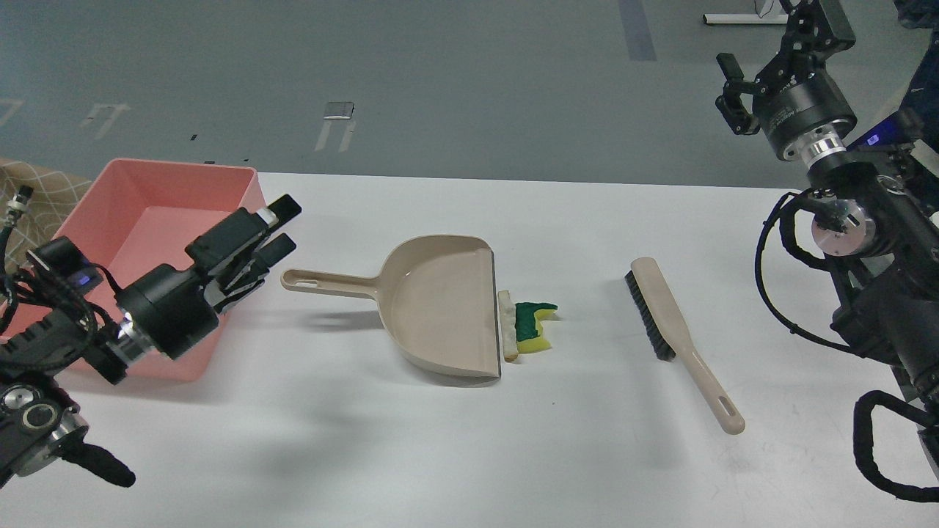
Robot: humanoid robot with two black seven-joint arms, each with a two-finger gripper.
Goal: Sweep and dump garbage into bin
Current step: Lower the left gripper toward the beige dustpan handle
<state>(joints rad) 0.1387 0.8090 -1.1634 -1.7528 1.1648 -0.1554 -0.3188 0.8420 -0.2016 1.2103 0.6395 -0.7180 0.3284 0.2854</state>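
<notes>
Your left gripper (275,231) hovers released near dustpan (440,308) handle; right gripper (730,95) raised, state unclear. Garbage (524,330) touches dustpan lip; brush (678,337) well apart, bin (242,183) far left. Risk: nudged pan scatters scraps on surface (469,440)

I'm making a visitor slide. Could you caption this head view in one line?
Dustpan, brush and two scraps lie on a white table beside a pink bin; both end effectors hold nothing.
</notes>
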